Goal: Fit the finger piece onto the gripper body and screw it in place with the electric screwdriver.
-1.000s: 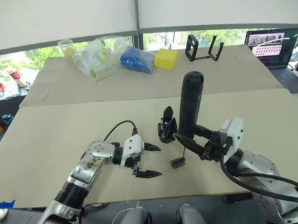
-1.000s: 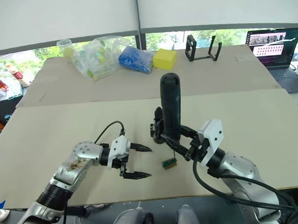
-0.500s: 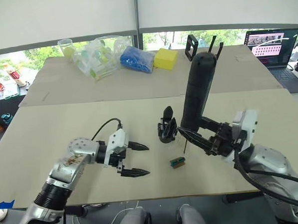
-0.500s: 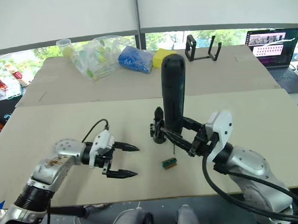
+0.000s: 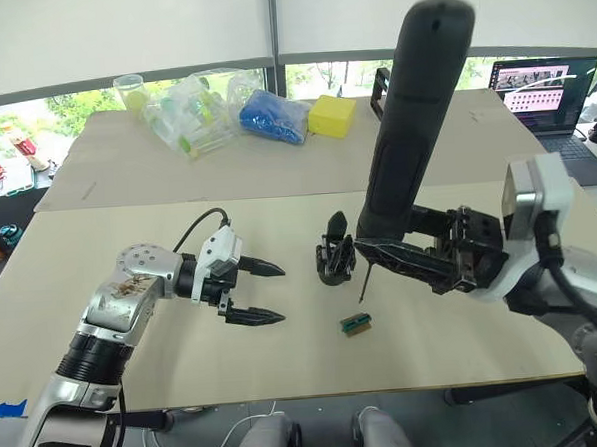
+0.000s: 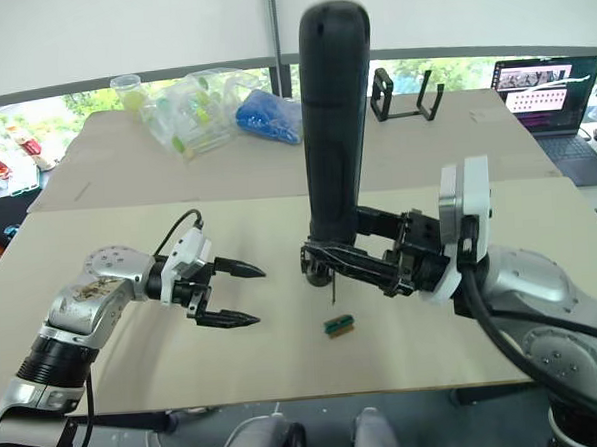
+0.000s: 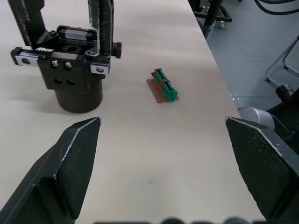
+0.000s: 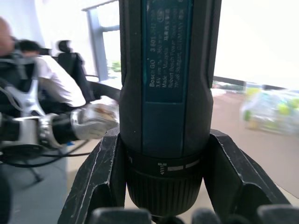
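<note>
Near the bottom centre of the left eye view a small green-and-brown block (image 5: 356, 324) lies flat on the table (image 5: 286, 364), apart from everything else. Left of it, lower left of frame, the left gripper (image 5: 269, 292) hovers well above the table with jaws spread wide and nothing between them; its fingers point toward frame centre. In the left wrist view the two fingertips (image 7: 70, 163) sit far apart, with the block and the gripper body (image 7: 70, 70) ahead of them.

Right of centre, the right gripper (image 5: 385, 254) is clamped on the lower end of the electric screwdriver (image 5: 408, 118), held upright and tilted slightly toward the upper right, its top reaching the upper edge of the frame. Its thin bit (image 5: 363, 281) points down, tip above the table just right of the gripper body and not touching it. The right wrist view shows both fingers (image 8: 100, 177) pressing the screwdriver barrel on either side.

The gripper body (image 5: 334, 259) stands at frame centre on its rounded base, prongs up. Whether the finger piece is fitted on it cannot be told.

Far side, upper part of frame: clear plastic containers (image 5: 188, 114), blue bag (image 5: 273, 118), yellow block (image 5: 332, 116), black stand (image 5: 384, 94), laptop (image 5: 540, 91) at upper right.
</note>
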`<action>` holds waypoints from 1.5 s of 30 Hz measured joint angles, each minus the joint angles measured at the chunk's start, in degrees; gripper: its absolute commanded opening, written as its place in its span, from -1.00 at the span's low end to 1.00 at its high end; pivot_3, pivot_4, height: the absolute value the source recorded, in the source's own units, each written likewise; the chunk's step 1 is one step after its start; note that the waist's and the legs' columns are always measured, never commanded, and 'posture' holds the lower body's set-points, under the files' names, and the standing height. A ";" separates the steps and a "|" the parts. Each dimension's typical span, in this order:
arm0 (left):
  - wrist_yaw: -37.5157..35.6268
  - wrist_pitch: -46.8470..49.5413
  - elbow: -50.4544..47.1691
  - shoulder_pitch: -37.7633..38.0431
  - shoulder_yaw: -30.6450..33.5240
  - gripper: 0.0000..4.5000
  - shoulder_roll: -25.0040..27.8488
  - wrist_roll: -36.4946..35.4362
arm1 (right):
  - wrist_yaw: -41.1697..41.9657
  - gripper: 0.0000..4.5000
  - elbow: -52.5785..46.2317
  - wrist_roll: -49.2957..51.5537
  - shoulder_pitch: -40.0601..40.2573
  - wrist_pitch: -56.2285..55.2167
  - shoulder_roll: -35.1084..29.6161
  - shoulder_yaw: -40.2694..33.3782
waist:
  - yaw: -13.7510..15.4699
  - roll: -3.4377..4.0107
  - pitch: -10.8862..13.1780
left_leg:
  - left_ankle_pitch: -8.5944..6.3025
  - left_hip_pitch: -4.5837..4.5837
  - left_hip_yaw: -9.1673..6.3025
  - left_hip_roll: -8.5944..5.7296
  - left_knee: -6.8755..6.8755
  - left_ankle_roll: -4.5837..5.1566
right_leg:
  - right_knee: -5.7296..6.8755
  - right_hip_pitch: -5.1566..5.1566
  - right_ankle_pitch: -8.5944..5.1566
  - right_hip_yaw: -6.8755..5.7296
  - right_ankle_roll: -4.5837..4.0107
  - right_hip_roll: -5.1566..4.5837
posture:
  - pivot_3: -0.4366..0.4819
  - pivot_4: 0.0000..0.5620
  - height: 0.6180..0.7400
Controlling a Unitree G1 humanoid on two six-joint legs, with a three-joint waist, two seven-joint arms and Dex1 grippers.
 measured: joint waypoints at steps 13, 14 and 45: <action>2.67 -9.59 12.21 -5.47 -1.26 1.00 -7.97 7.15 | -0.05 -0.16 15.51 -10.62 -19.71 1.75 8.66 11.37 | -0.11 -0.06 0.03 | 0.00 -0.37 0.01 -0.03 0.13 0.01 | 0.30 -0.31 0.02 -0.08 0.02 0.04 | -0.05 -0.47 1.00; 2.71 -9.76 12.77 -5.58 -1.32 1.00 -8.32 7.54 | 0.14 -0.16 16.39 -11.54 -20.17 1.74 9.14 11.74 | -0.09 -0.06 0.03 | 0.00 -0.41 0.00 -0.04 0.15 0.01 | 0.29 -0.31 0.02 -0.09 0.02 0.06 | -0.05 -0.47 1.00; 5.20 -16.14 24.32 -11.78 -1.49 1.00 -16.39 13.63 | 11.78 -0.16 22.61 -28.62 -21.00 -1.37 13.06 14.24 | -0.22 -0.06 0.03 | 0.01 -0.60 0.00 -0.07 0.33 0.01 | 0.47 -0.51 0.03 -0.14 0.05 0.12 | -0.05 -0.47 1.00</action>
